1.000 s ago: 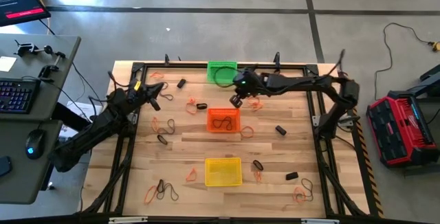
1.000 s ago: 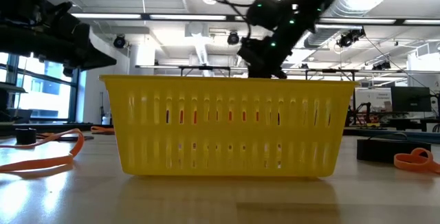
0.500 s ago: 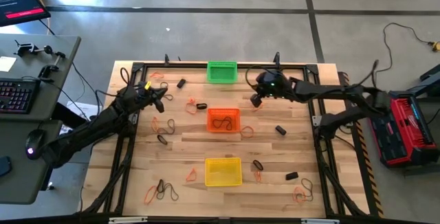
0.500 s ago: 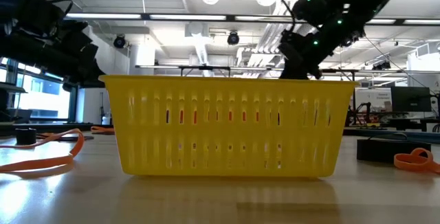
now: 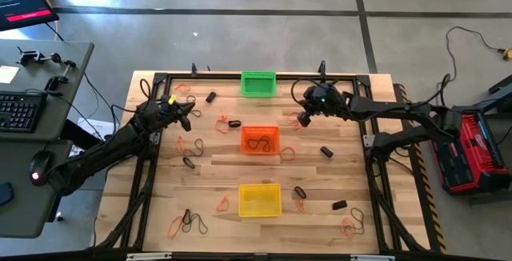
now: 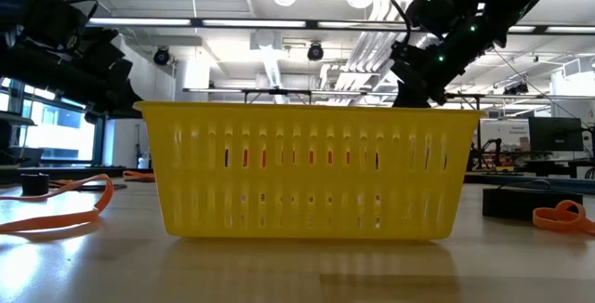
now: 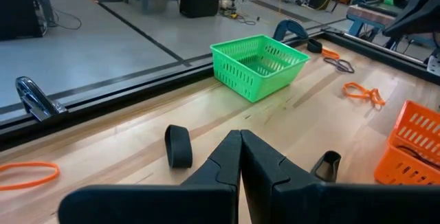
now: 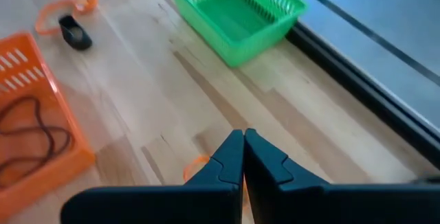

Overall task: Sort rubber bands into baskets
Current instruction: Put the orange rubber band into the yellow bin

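Note:
Three baskets stand in a row down the table's middle: green (image 5: 258,83) far, orange (image 5: 260,139) in the centre with thin dark rubber bands (image 8: 31,131) inside, yellow (image 5: 260,199) near. Orange and black rubber bands lie scattered flat on the wood, among them a thick black one (image 7: 179,146) and an orange one (image 5: 190,145). My left gripper (image 5: 186,118) is shut and empty, left of the orange basket. My right gripper (image 5: 302,119) is shut and empty above the wood right of the green basket, over an orange band (image 8: 196,163).
A black metal frame (image 5: 364,77) runs around the tabletop. A desk with a keyboard (image 5: 18,110) stands left of the table and a red case (image 5: 468,153) right of it. Bare wood lies between the baskets.
My right gripper has drawn back from beside the green basket toward the table's right edge, staying shut and at about the same height. My left gripper has tipped a little downward and kept its place.

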You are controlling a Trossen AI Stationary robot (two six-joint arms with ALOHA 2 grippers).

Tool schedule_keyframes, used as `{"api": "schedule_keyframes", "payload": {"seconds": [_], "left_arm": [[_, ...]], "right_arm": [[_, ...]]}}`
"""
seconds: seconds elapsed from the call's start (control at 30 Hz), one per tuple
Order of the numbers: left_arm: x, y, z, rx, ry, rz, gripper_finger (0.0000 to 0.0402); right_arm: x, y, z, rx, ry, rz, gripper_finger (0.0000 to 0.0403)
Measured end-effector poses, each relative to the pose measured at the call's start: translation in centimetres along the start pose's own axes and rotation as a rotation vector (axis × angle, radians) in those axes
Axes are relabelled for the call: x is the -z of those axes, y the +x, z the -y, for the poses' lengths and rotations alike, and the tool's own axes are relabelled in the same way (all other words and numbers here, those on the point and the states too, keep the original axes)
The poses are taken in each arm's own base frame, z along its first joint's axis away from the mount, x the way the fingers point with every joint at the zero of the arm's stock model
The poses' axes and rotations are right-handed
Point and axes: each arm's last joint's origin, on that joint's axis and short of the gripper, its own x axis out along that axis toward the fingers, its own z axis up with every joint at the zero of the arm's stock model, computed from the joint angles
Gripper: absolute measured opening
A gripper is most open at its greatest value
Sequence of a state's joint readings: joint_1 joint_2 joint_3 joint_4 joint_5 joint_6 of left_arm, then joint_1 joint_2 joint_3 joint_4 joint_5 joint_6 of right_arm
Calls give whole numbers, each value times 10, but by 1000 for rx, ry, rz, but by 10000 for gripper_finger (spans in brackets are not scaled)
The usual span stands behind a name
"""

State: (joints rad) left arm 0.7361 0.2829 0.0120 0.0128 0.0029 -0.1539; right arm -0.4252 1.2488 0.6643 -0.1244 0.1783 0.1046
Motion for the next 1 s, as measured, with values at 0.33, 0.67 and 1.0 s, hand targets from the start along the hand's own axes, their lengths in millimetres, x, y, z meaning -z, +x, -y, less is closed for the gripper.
{"api": "schedule_keyframes", "payload": {"seconds": [0.33, 0.67, 1.0], "left_arm": [[0, 0, 0, 0, 0, 0, 0], [-3, 0, -6, -156, -5, 41, 0], [-4, -1, -6, -178, -6, 54, 0]], "right_arm": [[10, -1, 1, 20, 32, -106, 0], [24, -3, 6, 139, 15, -240, 1], [28, -4, 9, 204, 34, -269, 41]]}}
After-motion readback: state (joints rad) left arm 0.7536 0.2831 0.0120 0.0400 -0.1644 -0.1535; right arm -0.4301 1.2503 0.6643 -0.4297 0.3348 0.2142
